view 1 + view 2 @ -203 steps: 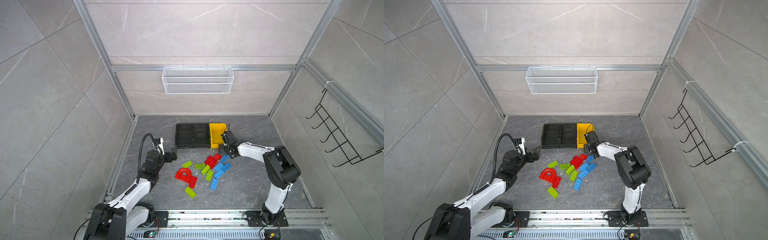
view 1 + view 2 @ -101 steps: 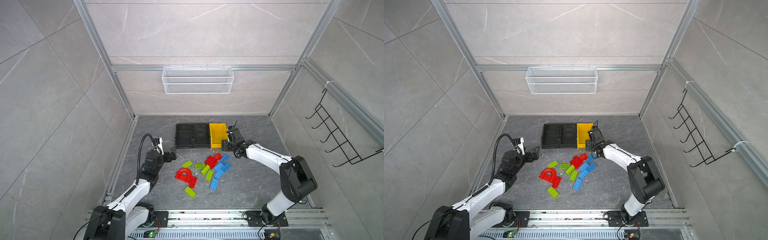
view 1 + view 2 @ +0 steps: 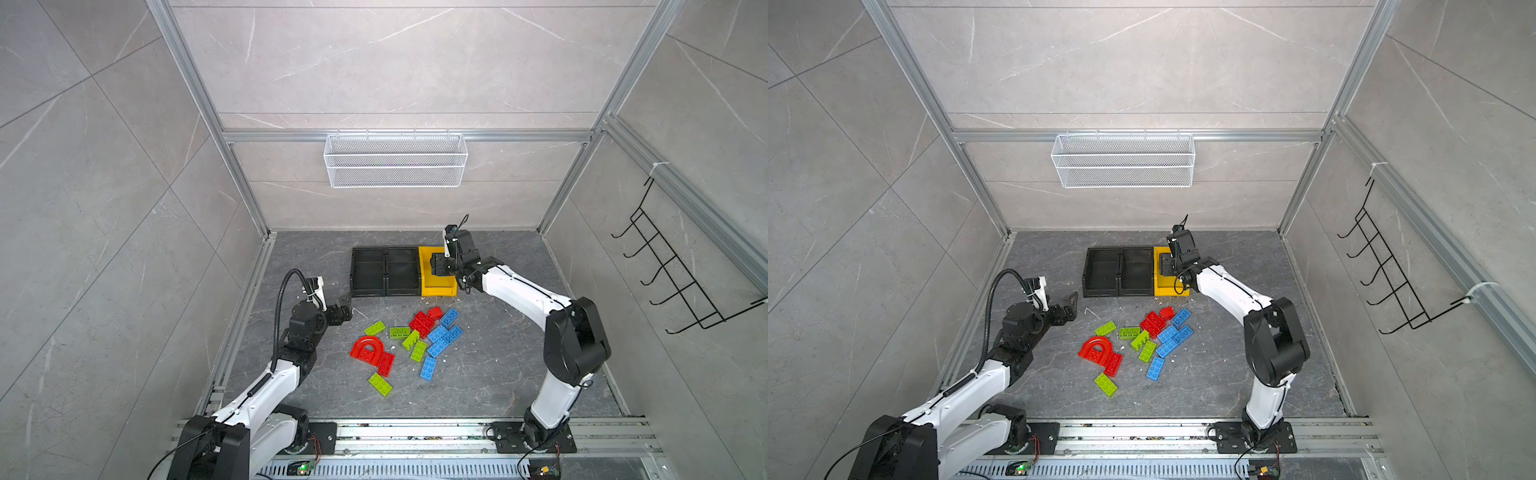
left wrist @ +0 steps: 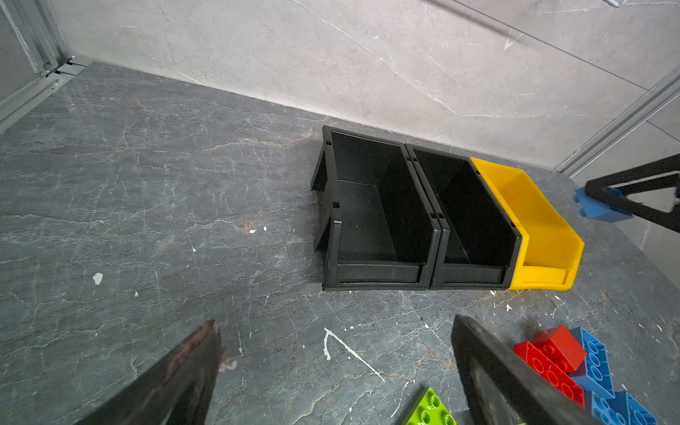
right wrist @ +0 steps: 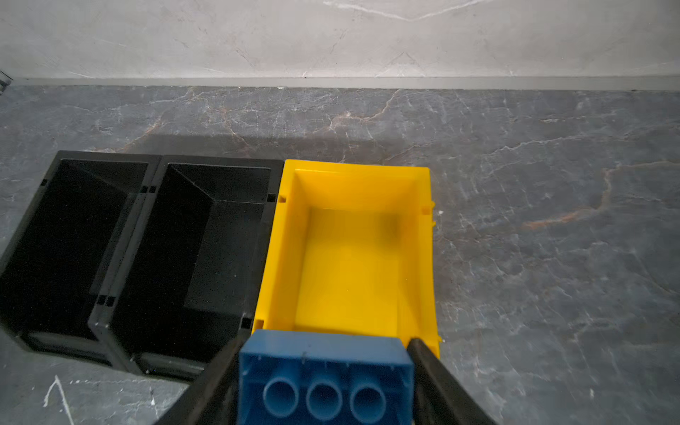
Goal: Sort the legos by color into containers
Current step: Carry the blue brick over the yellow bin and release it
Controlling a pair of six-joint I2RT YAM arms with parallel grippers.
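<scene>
My right gripper (image 5: 324,344) is shut on a blue lego (image 5: 325,375) by its short sides, underside tubes facing the camera. It hangs over the front of the yellow container (image 5: 423,239), as both top views show (image 3: 438,266) (image 3: 1166,266). Two black containers (image 3: 353,272) (image 3: 417,270) stand left of the yellow one (image 3: 440,289); all three look empty. The other legos lie loose on the floor: a red arch (image 3: 368,345), red bricks (image 3: 422,322), blue bricks (image 3: 444,334) and green bricks (image 3: 380,384). My left gripper (image 3: 347,309) (image 4: 335,322) stands open, low, left of the pile.
A white wire basket (image 3: 395,170) hangs on the back wall. A black hook rack (image 3: 673,274) is on the right wall. Aluminium frame posts stand in the corners. Bare grey floor lies left of the black containers (image 4: 147,202) and right of the yellow one (image 5: 552,257).
My right gripper has carried the blue lego back from the yellow container's front edge to over the container. The left arm has stayed still.
</scene>
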